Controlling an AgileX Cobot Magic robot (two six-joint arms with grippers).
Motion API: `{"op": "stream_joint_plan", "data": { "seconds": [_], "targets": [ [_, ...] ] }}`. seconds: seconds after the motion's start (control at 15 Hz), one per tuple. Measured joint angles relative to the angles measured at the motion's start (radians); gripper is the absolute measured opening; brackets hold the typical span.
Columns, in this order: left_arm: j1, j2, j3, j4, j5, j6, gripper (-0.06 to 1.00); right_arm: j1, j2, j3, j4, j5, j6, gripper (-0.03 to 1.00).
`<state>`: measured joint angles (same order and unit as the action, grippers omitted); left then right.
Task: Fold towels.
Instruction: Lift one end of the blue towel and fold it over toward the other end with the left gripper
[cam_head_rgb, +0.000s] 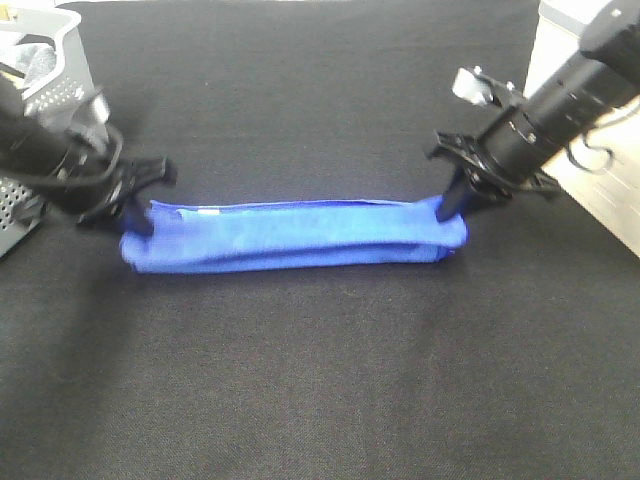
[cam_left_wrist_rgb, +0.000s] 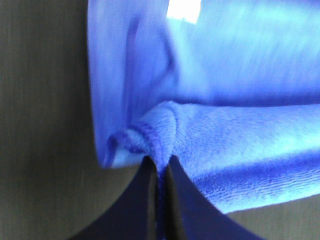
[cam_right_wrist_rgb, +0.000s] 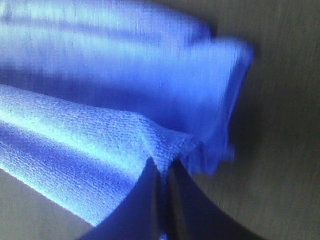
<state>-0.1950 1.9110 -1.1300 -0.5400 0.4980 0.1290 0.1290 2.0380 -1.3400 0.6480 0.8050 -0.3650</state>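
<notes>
Left black gripper is pressed together on one hemmed end of the bright royal-blue microfibre towel. At the towel's opposite end, the right black gripper pinches the fabric likewise. Folded into a long narrow band, the towel lies on the black cloth table, with its small white tag near the left-held end.

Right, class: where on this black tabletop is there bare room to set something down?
Bare: the wide tabletop stretch on the camera side of the blue towel, and the strip beyond it, between the two arms. Crowded: both towel ends, pinched by the left pincer and right pincer, and the far left corner by the grey basket.
</notes>
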Motion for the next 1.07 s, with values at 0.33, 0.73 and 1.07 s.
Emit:
{"op": "stream_joint_plan", "data": {
  "seconds": [0.33, 0.73, 1.07],
  "targets": [
    [0.0, 0.182, -0.216, 0.023, -0.002, 0.0, 0.01, 0.0, 0.171, -0.195, -0.03, 0.022, 0.007, 0.0],
    [0.0, 0.272, -0.281, 0.025, 0.007, -0.034, 0.22, 0.0, 0.232, -0.231, -0.033, 0.006, 0.014, 0.32],
    [0.0, 0.272, -0.284, 0.025, 0.074, -0.04, 0.77, 0.0, 0.211, -0.232, -0.04, 0.079, 0.029, 0.76]
  ]
}}
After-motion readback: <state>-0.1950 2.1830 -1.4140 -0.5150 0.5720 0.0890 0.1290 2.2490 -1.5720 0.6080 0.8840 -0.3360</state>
